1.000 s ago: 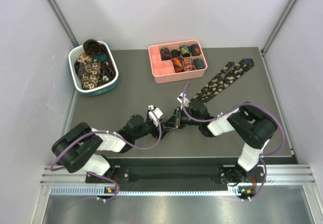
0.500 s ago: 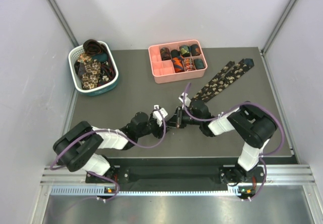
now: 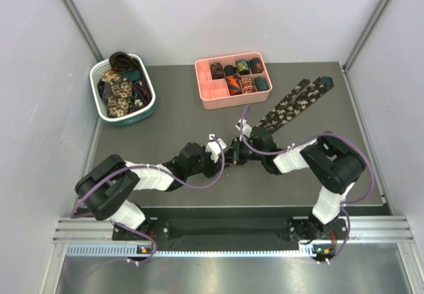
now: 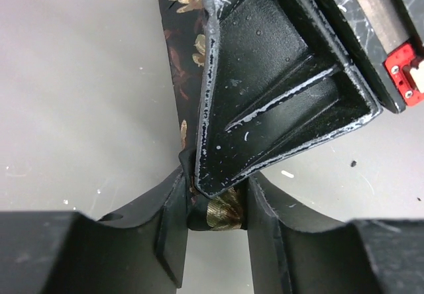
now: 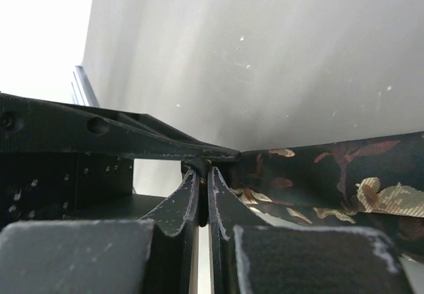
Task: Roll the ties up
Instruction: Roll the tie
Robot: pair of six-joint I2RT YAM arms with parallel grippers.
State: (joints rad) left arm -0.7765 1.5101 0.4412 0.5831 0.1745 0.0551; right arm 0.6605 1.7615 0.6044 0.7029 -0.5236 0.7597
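The left gripper (image 4: 217,198) is partly closed. Its two fingers (image 4: 169,231) stand on either side of a small fold of the dark floral tie (image 4: 179,49), and the fabric fills the gap between them and touches both inner faces. One finger of the right gripper (image 5: 204,175) pokes tip first into that same gap from ahead, resting on top of the fold.

The right gripper's own jaws are pressed almost together, with a thin edge of the tie pinched at their tips. In its wrist view the left gripper's finger crosses just past those tips.

From the overhead camera the two grippers meet nose to nose over the table (image 3: 172,128). The tie runs back under the right gripper and out behind its wrist, lying flat as two strips side by side and ending near the table's far corner on that side.

Farther out, beyond both sets of fingertips, stands the pink divided tray (image 3: 211,90), with rolled ties (image 3: 242,75) in its compartments. Well away past the left gripper's outer side is the white-and-teal basket (image 3: 130,118), heaped with loose ties (image 3: 119,89).
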